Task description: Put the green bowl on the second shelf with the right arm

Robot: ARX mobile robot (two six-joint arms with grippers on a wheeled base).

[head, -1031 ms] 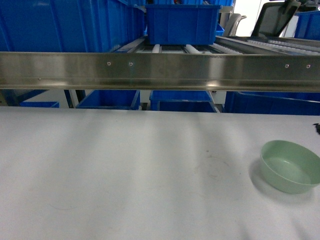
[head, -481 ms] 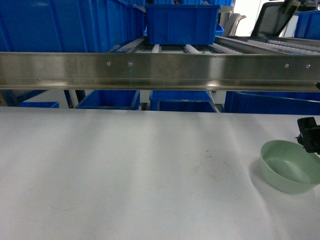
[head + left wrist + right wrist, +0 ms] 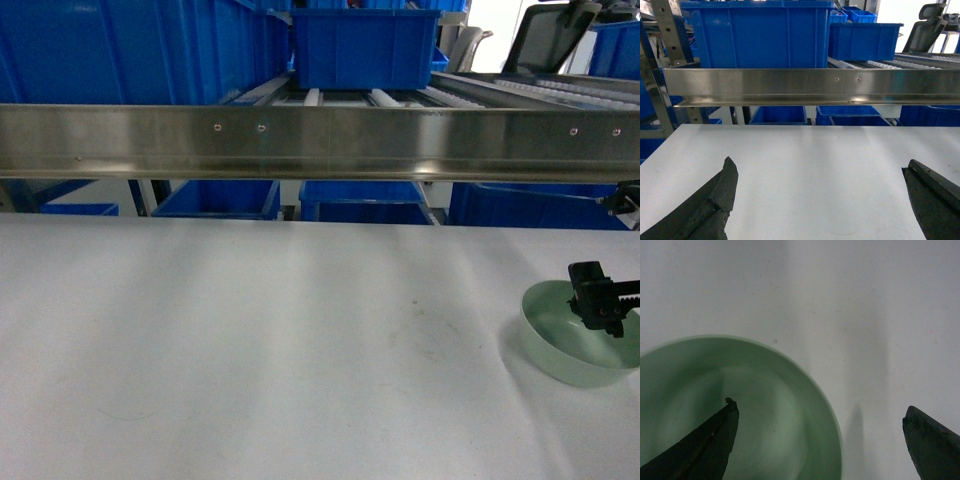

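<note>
We see the right claw point(image 3: 600, 300) has moved in over the green bowl point(image 3: 560, 345) near the worktop's point(image 3: 280, 350) right edge, spread wide, straddling its rim, gripping nothing.

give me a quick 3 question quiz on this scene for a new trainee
1. True or false: the green bowl already sits on the steel shelf.
2. Multiple choice: in the right wrist view, how do the right pincer fingers stand against the bowl's rim? A) both inside the bowl B) one over the bowl's inside, one over the white table outside the rim C) both outside the bowl
3. Fill in: the left pincer is open and holds ____.

Key
1. False; the bowl rests on the table.
2. B
3. nothing
</note>
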